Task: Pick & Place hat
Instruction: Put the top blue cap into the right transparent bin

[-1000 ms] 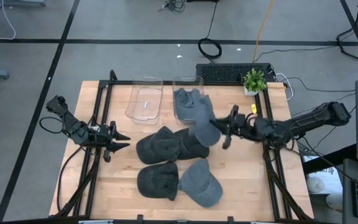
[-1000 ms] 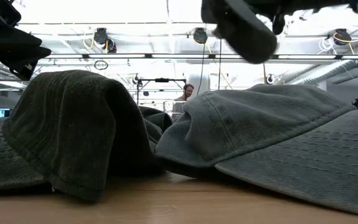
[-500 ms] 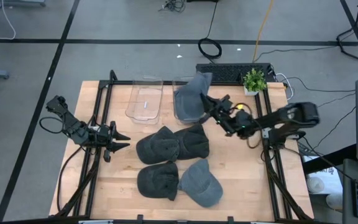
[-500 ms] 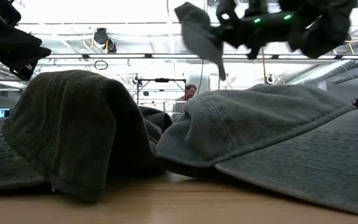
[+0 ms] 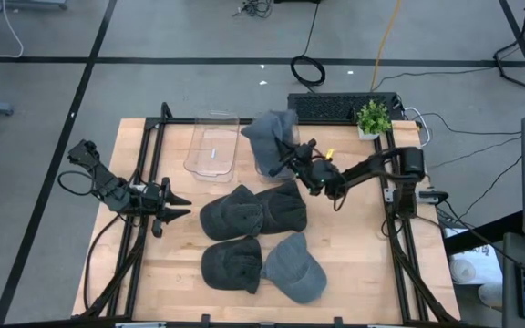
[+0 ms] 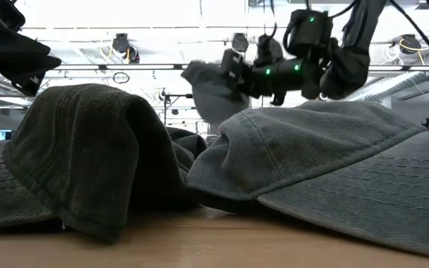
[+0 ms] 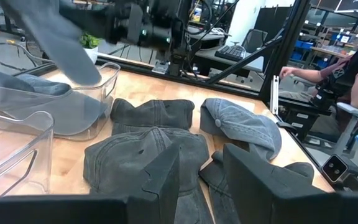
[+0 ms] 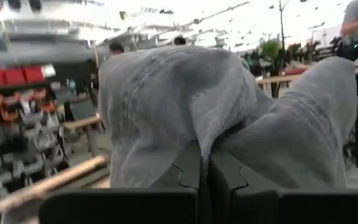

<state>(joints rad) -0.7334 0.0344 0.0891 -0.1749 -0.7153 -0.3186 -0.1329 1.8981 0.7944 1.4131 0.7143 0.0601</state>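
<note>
A grey cap [image 5: 267, 130] is held by my right gripper [image 5: 292, 157], above the right clear bin [image 5: 264, 168]. The low view shows this cap [image 6: 213, 89] in the air beside the gripper [image 6: 233, 74]. In the right wrist view it [image 8: 166, 99] fills the picture past the shut fingers. Another grey cap [image 7: 23, 84] lies inside that bin. Four more caps [image 5: 231, 211] rest on the table's middle. My left gripper [image 5: 176, 205] waits open near the table's left side, short of them. My right gripper pinches a fold of the cap's cloth [image 8: 201, 134] between its two fingers [image 8: 188, 171]. It comes roughly level from the table's right. The cap is lifted clear, bunched and drooping past the fingertips over the bin.
A second, empty clear bin [image 5: 212, 146] stands left of the filled one. A keyboard [image 5: 340, 107] and a small potted plant [image 5: 373, 118] sit at the far edge. Black frame rails [image 5: 146, 173] run along both table sides. Bare wood lies left of the caps.
My right gripper, still shut on the cap, has swung from above the middle caps toward the table's far edge and left. The cap has travelled with it, lifted clear, and now hangs over the right clear bin.
</note>
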